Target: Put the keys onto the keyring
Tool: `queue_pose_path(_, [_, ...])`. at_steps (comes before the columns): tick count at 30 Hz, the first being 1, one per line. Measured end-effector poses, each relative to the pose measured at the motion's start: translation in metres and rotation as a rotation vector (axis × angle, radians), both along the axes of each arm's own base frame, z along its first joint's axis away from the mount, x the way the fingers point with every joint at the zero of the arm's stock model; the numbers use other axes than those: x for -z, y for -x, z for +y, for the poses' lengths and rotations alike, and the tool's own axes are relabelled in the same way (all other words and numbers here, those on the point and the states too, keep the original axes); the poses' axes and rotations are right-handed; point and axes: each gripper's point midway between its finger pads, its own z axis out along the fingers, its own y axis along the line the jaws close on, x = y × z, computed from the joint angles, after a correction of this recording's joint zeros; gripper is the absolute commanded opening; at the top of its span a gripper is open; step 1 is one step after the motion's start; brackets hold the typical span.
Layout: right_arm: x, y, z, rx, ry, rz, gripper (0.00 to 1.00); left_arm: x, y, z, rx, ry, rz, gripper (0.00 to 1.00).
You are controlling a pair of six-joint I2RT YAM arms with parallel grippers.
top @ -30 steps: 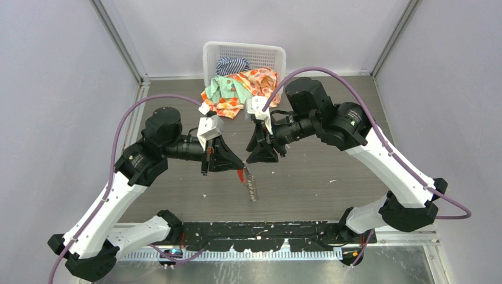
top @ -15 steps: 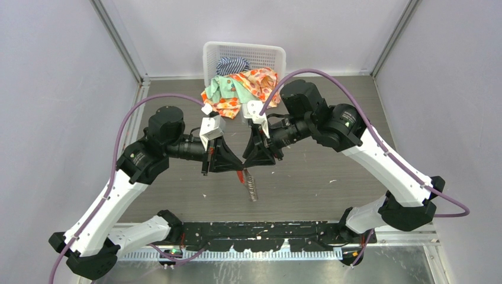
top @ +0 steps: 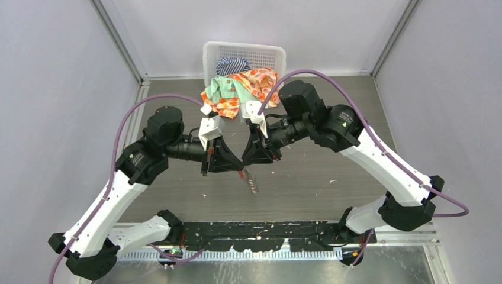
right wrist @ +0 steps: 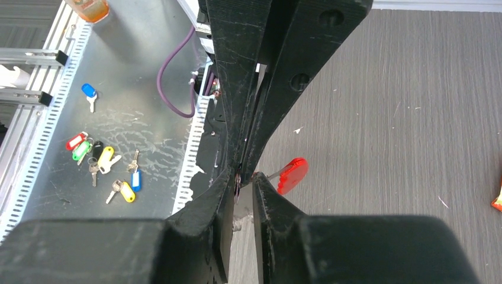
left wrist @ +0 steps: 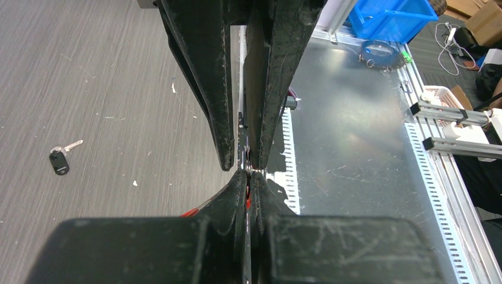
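My left gripper [top: 235, 168] is shut on the keyring [top: 252, 181] and holds it above the table. The fan of silvery pieces hangs below, with the red tag [top: 241, 173] beside it. In the left wrist view the ring shows edge-on between my left fingertips [left wrist: 249, 177]. My right gripper [top: 251, 162] meets the left one tip to tip. Its jaws stand a little apart around the ring's edge [right wrist: 237, 182], with the red tag [right wrist: 293, 174] just beyond them. The black-headed key [left wrist: 59, 161] lies on the table. The red-headed key is in view.
A white basket [top: 244, 54] with patterned clothes [top: 240, 89] spilling out stands at the back of the table. Below the table's near edge, several coloured spare keys [right wrist: 103, 161] lie on a metal sheet [right wrist: 136, 124]. A blue bin [left wrist: 391, 16] stands off the table.
My right gripper has moved left and closed in on the left gripper's tips. The hanging keyring has risen slightly.
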Motion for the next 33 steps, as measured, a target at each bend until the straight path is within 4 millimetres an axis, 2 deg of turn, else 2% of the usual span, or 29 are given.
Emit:
queue_pose_path(4, [0.003,0.0,0.002,-0.001,0.008,0.005,0.21,0.0,0.0,0.0,0.0,0.001,-0.001,0.01])
queue_pose_path(8, [0.004,0.0,0.002,-0.002,0.01,0.006,0.02,-0.001,0.001,0.001,-0.001,0.002,-0.002,0.0])
queue_pose_path(9, [0.004,0.0,0.002,-0.003,0.01,0.007,0.01,-0.001,0.0,0.001,-0.003,0.002,-0.004,0.01])
queue_pose_path(13, [0.004,0.0,0.003,-0.001,0.006,0.004,0.01,-0.001,0.0,0.002,-0.009,0.002,-0.006,0.01])
queue_pose_path(17, [0.002,-0.002,0.002,0.015,-0.02,-0.009,0.01,-0.002,0.0,0.002,-0.011,0.006,-0.012,0.22])
queue_pose_path(20, [0.003,-0.002,-0.001,0.043,-0.049,-0.016,0.01,-0.006,0.003,0.004,-0.008,0.018,-0.027,0.3])
queue_pose_path(25, [0.001,0.0,-0.002,0.09,-0.138,-0.001,0.01,-0.011,0.009,0.008,-0.006,0.041,-0.059,0.3])
queue_pose_path(33, [-0.013,0.003,0.0,0.142,-0.304,0.055,0.01,-0.013,0.01,0.012,-0.004,0.054,-0.12,0.27])
